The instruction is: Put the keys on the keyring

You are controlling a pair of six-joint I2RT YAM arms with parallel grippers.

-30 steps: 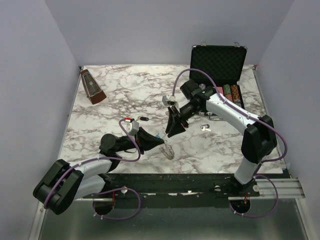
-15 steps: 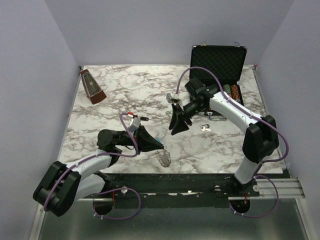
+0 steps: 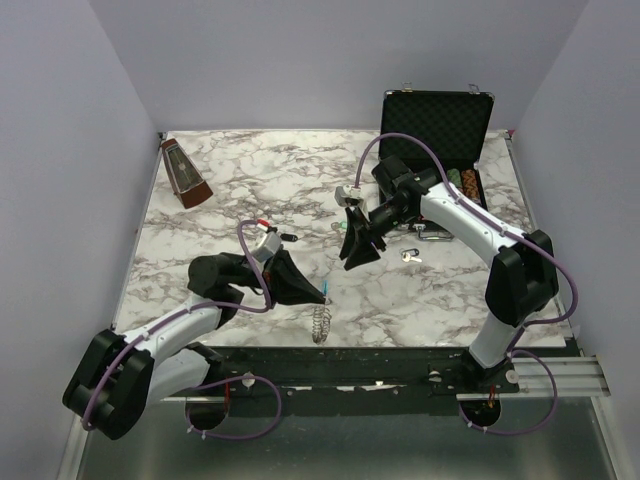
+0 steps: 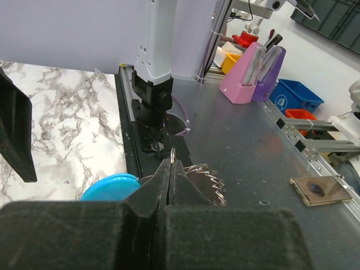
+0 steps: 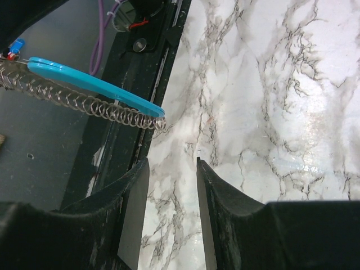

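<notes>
Left hand [image 4: 171, 164] — clamped shut on the keyring [image 3: 320, 322], which dangles just below its tips. Right hand [image 5: 171, 167] — standing open, the keyring hanging ahead, to its left.

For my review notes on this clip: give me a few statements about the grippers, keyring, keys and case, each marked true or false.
1. The left gripper is shut on the keyring. True.
2. The right gripper holds a key. False: its jaws stand open with nothing between them.
3. A key lies loose on the table. True.
4. The case is closed. False: its lid stands open.
5. The keyring lies flat in the middle of the table. False: it hangs from the left gripper at the table's near edge.
</notes>
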